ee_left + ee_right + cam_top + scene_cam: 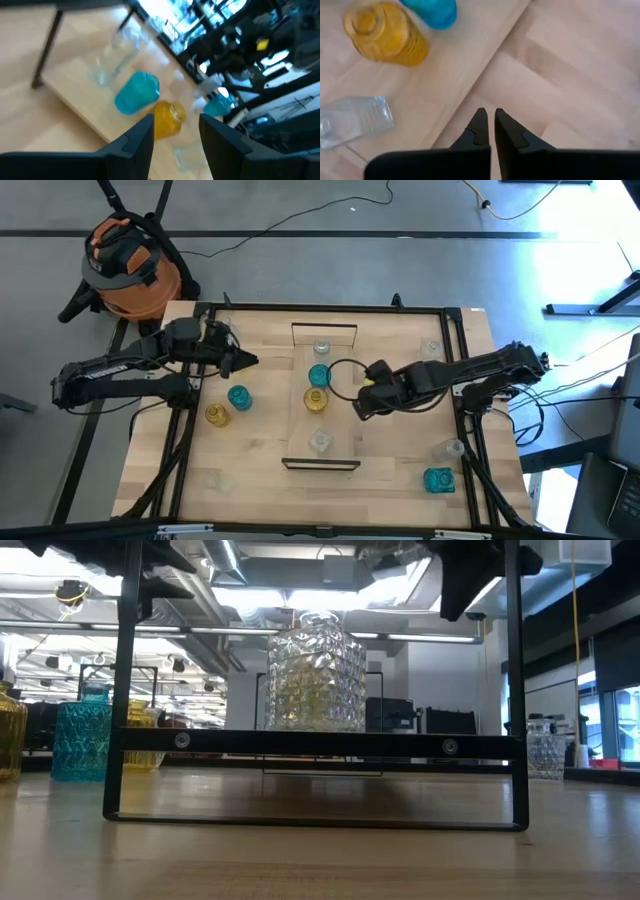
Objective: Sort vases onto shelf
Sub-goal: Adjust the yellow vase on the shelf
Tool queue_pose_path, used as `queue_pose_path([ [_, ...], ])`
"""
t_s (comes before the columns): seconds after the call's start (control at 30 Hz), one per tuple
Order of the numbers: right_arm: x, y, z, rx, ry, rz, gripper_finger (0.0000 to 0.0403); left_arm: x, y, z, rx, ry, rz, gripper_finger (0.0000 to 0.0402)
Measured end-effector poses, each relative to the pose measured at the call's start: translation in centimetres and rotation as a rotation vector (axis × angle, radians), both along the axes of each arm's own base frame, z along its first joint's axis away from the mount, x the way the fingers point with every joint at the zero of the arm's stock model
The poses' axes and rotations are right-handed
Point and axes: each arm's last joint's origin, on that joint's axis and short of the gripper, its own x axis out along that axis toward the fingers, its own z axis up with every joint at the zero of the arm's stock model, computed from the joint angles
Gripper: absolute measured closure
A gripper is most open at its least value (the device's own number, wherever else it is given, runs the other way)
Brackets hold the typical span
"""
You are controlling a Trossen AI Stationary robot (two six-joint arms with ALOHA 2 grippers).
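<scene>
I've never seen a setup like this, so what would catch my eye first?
Probably the shelf in the middle of the table, where clear, teal and amber vases stand in a row. The two dark arms reach in from either side: the right hand, shut and empty, sits beside the shelf, and the left hand is open over bare wood.

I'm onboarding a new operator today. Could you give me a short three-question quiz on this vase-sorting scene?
1. True or false: the right tool is shut and holds nothing.
2. How many vases stand on the shelf in the high view?
3. Which vases stand on the table left of the shelf? A) teal vase and amber vase B) two clear ones C) none

Key:
1. True.
2. Four: clear vase, teal, amber, clear.
3. A.
</scene>
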Motion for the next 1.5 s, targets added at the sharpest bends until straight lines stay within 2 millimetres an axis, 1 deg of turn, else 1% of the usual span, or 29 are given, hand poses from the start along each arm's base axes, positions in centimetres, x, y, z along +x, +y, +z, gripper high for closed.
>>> queue_pose_path([
  [0.07, -0.1, -0.2, 0.3, -0.029, -0.024, -0.009, 0.0403, 1.4, -0.1, -0.8, -0.058, 0.061, -0.049, 0.0253],
  [0.13, 0.1, -0.6, 0.3, -0.042, -0.045, -0.022, 0.0403, 3.2, -0.4, -2.1, -0.109, 0.145, -0.099, 0.0253],
  [0.23, 0.9, -1.3, -0.3, -0.044, -0.087, -0.009, 0.0403, 5.9, -0.9, -4.2, -0.149, 0.252, -0.116, 0.0253],
  [0.3, 1.5, -2.0, -1.0, -0.025, -0.111, 0.003, 0.0403, 7.5, -1.1, -5.5, -0.165, 0.3, -0.091, 0.0253],
  [0.4, 2.1, -3.1, -2.6, 0.019, -0.122, 0.007, 0.0403, 9.7, -1.2, -7.2, -0.183, 0.316, -0.041, 0.0253],
  [0.53, 2.2, -4.5, -5.0, 0.078, -0.101, -0.012, 0.0403, 11.7, -1.1, -8.9, -0.209, 0.318, 0.024, 0.0253],
  [0.63, 2.3, -5.3, -6.4, 0.12, -0.112, -0.005, 0.0403, 12.4, -1.2, -10.2, -0.228, 0.358, 0.081, 0.0253],
  [0.73, 2.5, -5.7, -7.2, 0.152, -0.147, -0.001, 0.0403, 12.8, -1.4, -11.0, -0.238, 0.382, 0.093, 0.0253],
  [0.97, 2.9, -5.9, -7.4, 0.143, -0.197, 0.019, 0.0403, 13.9, -2.0, -12.3, -0.258, 0.379, 0.092, 0.0253],
  [1.17, 2.9, -5.9, -7.4, 0.141, -0.197, 0.021, 0.0403, 15.0, -2.6, -12.4, -0.276, 0.296, 0.07, 0.0253],
  [1.5, 3.2, -5.8, -7.2, 0.141, -0.225, 0.048, 0.0403, 15.1, -3.6, -12.3, -0.282, 0.292, 0.021, 0.0253],
])
